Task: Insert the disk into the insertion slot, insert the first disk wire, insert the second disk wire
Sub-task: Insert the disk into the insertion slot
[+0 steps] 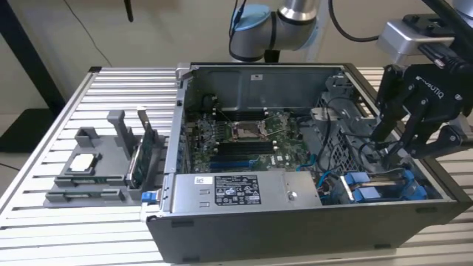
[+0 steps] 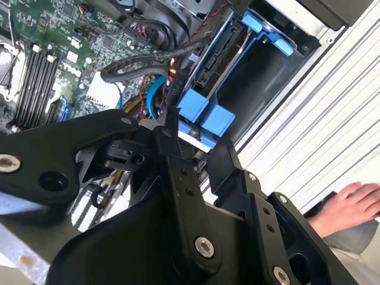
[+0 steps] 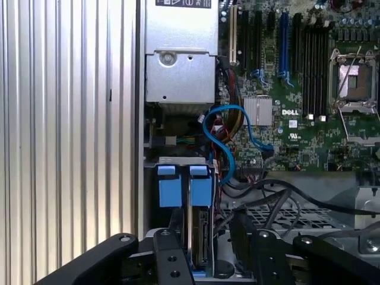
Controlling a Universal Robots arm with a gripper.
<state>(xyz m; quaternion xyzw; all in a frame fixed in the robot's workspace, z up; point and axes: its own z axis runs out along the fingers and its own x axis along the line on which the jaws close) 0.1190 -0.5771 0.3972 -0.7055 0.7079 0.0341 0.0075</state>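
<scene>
I had the gripper (image 1: 399, 145) poised over the drive bay in the computer case (image 1: 296, 235), at the exterior view's right, with its fingers spread and clamping nothing. The disk (image 3: 200, 193) stood on edge in that bay, close beneath the fingers. I judged it dense, rigid and sensitive to shock, with a slightly springy blue plastic frame. I would pinch it across the frame's side rails, never the label face.
</scene>
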